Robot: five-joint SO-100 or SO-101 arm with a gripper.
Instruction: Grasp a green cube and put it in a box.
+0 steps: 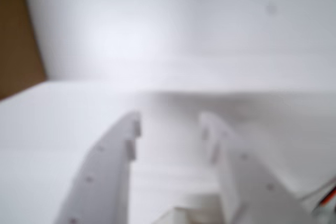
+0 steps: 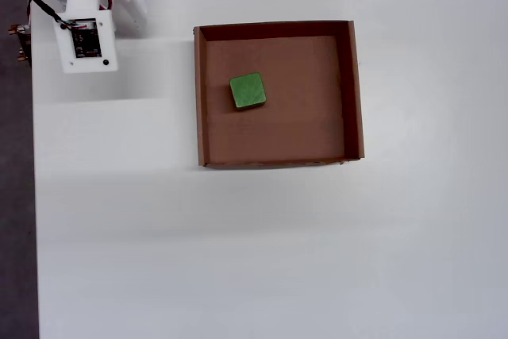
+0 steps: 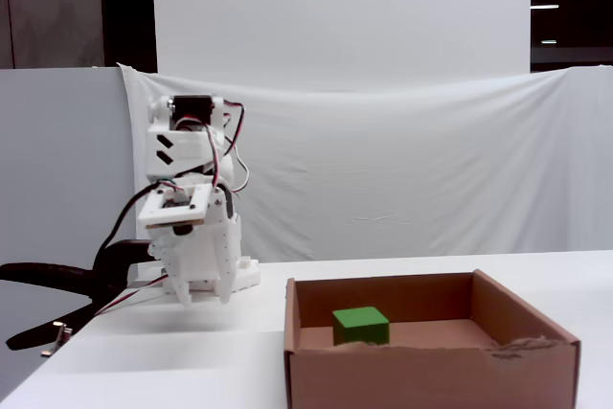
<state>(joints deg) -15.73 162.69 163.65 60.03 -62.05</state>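
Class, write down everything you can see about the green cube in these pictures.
The green cube is small, bright green and matte, with slightly rounded edges. It rests flat on the floor of the brown cardboard box, left of centre in the overhead view and turned slightly askew to the walls, touching none of them. Nothing grips it; the end effector is away from it, open and empty.

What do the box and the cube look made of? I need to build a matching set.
The box looks like plain brown cardboard, matte, with a frayed front rim. The green cube is matte with rounded edges, perhaps painted wood or foam; the views leave that open.
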